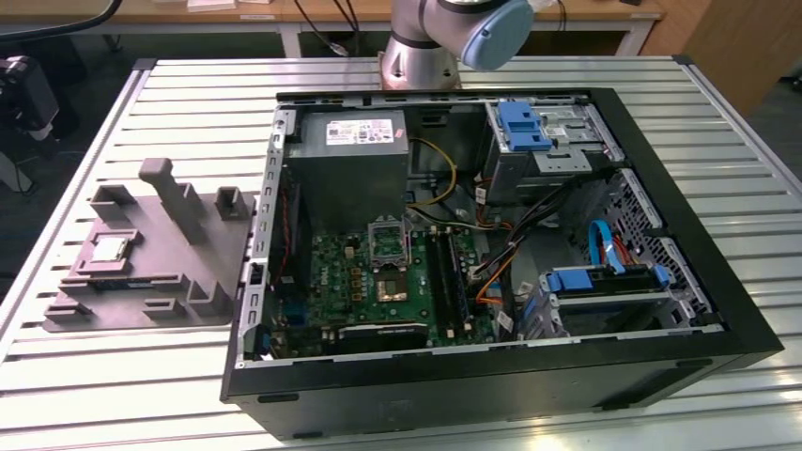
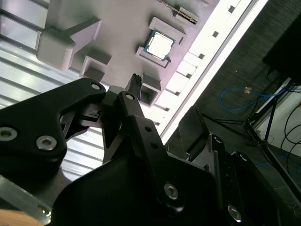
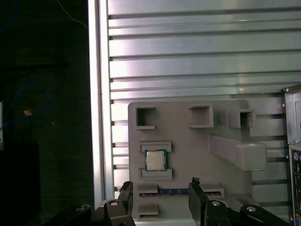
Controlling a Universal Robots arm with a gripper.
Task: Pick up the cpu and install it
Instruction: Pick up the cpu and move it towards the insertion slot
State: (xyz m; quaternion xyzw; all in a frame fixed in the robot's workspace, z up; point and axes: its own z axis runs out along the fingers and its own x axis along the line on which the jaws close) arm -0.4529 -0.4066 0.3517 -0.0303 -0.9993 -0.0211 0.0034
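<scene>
Cpu [image 3: 154, 160]: small flat square with a silvery metal top, seated in a shallow pocket of the grey plastic fixture [image 3: 188, 141], among blocky posts and slots. Gripper [image 3: 161, 184]: black fingers apart, empty, near the pocket. Open computer case [image 1: 501, 385] stands beside the fixture on the ribbed metal table [image 1: 188, 94].

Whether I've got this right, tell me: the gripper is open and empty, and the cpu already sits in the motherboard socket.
Wrong on one point: the cpu lies in a recess of the grey fixture, not in the motherboard socket, as the first wrist view shows. The gripper is indeed open and empty.
</scene>
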